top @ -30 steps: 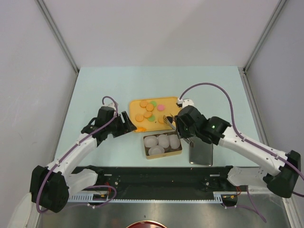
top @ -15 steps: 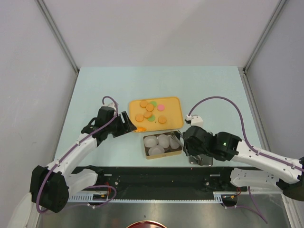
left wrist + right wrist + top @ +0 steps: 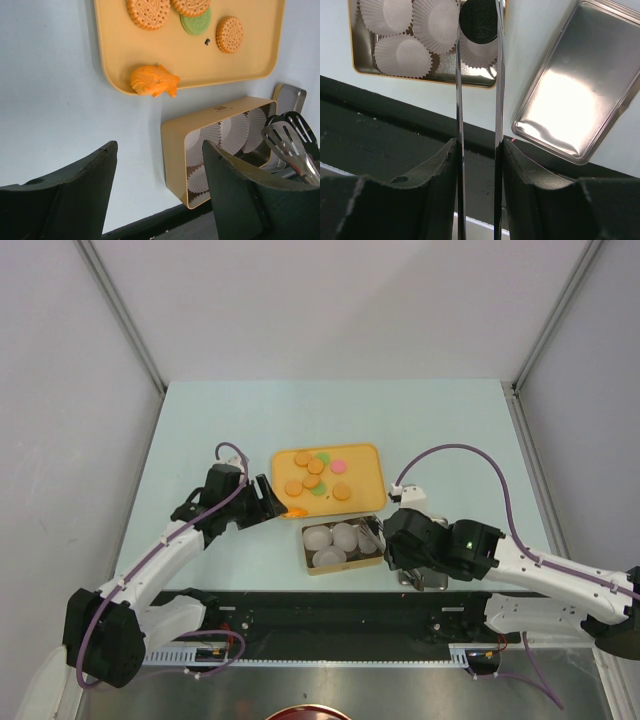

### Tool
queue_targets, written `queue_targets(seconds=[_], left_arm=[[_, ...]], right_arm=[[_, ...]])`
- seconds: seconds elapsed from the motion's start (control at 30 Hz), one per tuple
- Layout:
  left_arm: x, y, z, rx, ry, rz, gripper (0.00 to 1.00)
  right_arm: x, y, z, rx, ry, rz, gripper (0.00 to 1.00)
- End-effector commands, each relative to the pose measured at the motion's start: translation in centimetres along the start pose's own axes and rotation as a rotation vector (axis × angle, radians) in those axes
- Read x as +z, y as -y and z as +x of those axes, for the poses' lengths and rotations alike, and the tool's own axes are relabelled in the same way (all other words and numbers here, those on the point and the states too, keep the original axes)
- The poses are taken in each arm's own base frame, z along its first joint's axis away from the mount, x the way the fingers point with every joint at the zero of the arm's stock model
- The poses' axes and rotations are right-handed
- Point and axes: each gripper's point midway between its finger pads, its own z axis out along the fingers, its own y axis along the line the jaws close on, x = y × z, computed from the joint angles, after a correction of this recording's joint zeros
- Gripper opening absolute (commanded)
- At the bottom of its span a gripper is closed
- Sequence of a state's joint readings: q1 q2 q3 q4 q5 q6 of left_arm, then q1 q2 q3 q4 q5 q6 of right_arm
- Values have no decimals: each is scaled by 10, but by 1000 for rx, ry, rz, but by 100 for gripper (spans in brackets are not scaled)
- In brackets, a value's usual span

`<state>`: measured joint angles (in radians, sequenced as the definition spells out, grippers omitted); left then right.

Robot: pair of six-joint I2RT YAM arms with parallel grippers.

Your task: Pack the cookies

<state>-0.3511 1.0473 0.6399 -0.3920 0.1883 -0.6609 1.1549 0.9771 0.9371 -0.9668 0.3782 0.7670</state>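
Zero cookies (image 3: 312, 481) visibly packed; paper cups (image 3: 402, 55) in the tin (image 3: 172, 150) look empty. Right gripper (image 3: 477, 165) jaws clenched on tongs (image 3: 477, 80) pinching the black cookie (image 3: 478, 22) above the tin. Remaining cookies on tray (image 3: 372, 455). Left gripper (image 3: 159, 150) jaws released, idle.

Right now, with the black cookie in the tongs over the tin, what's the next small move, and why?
Probably lower the right hand slightly and ease the tongs open. The black cookie sits pinched at their tips directly above a paper cup in the tin, and that cup looks empty.
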Motion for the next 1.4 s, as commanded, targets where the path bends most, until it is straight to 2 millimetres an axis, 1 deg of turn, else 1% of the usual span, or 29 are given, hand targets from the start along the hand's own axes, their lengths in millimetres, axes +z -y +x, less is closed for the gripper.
queue_targets(seconds=[0.0, 0.03, 0.37, 0.5, 0.7, 0.8, 0.9, 0.93, 1.0, 1.03, 1.07, 1.1, 1.17, 1.2, 1.23, 1.27, 1.3, 1.33, 1.37], left_arm=[[-2, 5, -6, 27, 18, 13, 74], [-1, 5, -6, 26, 17, 14, 74], [-1, 4, -4, 27, 14, 13, 74], [-1, 4, -4, 26, 13, 12, 74], [-1, 4, -4, 27, 13, 15, 74], [-1, 4, -4, 27, 12, 16, 74], [-1, 4, -4, 26, 12, 14, 74], [-1, 4, -4, 26, 12, 14, 74], [-1, 4, -4, 26, 16, 16, 74], [-1, 5, -4, 25, 16, 19, 74], [-1, 6, -5, 24, 16, 23, 74], [-1, 7, -5, 22, 16, 25, 74], [-1, 8, -5, 23, 13, 30, 74], [-1, 9, -5, 23, 14, 33, 74], [-1, 9, -6, 23, 13, 34, 74], [-2, 9, -6, 23, 15, 34, 74], [-2, 8, -6, 26, 18, 30, 74], [-2, 7, -4, 26, 14, 29, 74], [-3, 7, -4, 29, 15, 27, 74]], right_arm=[[0, -4, -9, 31, 45, -3, 38], [0, -3, -9, 30, 45, -1, 39], [0, -11, -9, 24, 33, -20, 42], [0, -11, -8, 20, 31, -15, 49], [0, -11, -9, 25, 37, -11, 54], [0, -11, -9, 24, 33, -12, 55], [-5, -13, -14, 34, 53, -20, 55], [-6, -12, -19, 38, 75, -16, 55], [-13, -19, -34, 49, 128, -41, 55], [-14, -18, -44, 39, 161, -33, 55], [-18, -23, -56, 39, 188, -45, 55], [-13, -31, -63, 30, 192, -50, 55], [-3, -30, -78, 2, 197, -33, 55], [-1, -41, -90, 10, 211, -72, 55], [13, -43, -92, -11, 187, -57, 55], [22, -37, -103, -16, 189, -45, 55], [26, -46, -114, -15, 200, -87, 55], [43, -47, -116, -29, 171, -72, 55], [52, -36, -127, -31, 174, -44, 55]])
